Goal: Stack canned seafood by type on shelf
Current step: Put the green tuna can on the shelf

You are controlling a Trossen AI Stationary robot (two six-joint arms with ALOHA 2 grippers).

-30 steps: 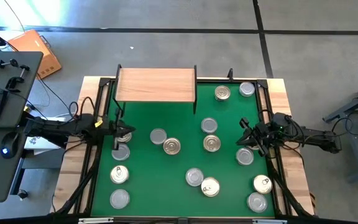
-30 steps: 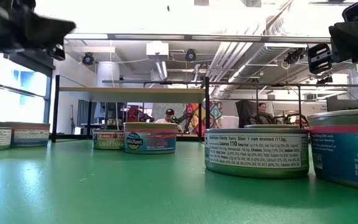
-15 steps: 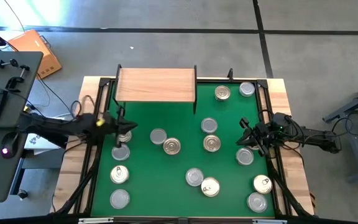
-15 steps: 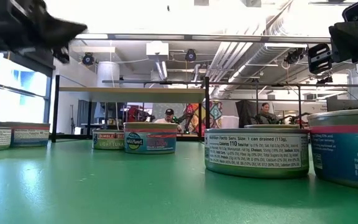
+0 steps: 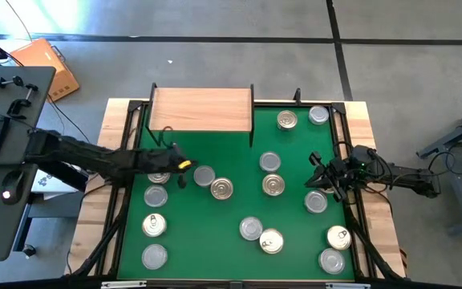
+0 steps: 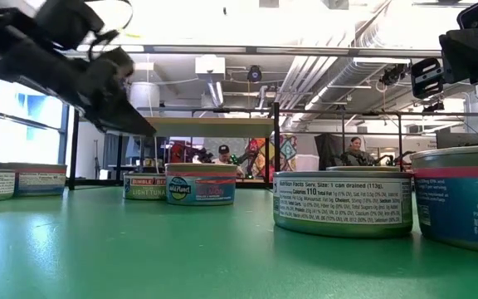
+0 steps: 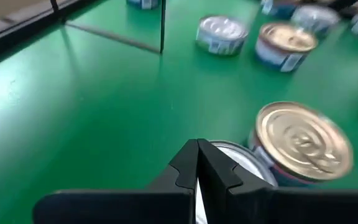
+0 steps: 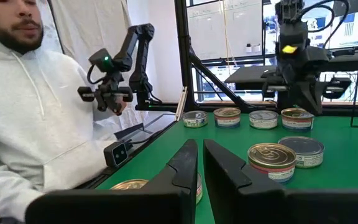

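The left gripper [image 5: 180, 166] hung over the green mat [image 5: 215, 233] just below the shelf [image 5: 201, 109], its fingers [image 7: 194, 163] clenched together on nothing. Its arm reached in from nine o'clock — crossing above a gold-lidded tin [image 5: 159, 173] at the mat's left edge. Immediately at three o'clock of the fingertips sat a silver-lidded tin [image 5: 204, 175], and touching that, toward four o'clock, a gold pull-tab tin [image 5: 222, 189]. In the left wrist view the closed fingers pointed down at the silver lid with the gold one beside it.

The shelf stood at the mat's twelve o'clock edge, its wooden top bare. All the canned seafood rested on the mat: three more tins ran down the left side toward seven o'clock, a silver tin [image 5: 251, 228] and a gold tin [image 5: 271, 241] touched near six o'clock, two sat at centre right, two at the one o'clock corner, and four along the right edge down to five o'clock.

The right gripper [image 5: 321, 172] waited at three o'clock — fingers [image 8: 185, 163] nearly closed, grasping nothing. A person in a pale hoodie [image 8: 23, 130] showed beside the table in the right wrist view.
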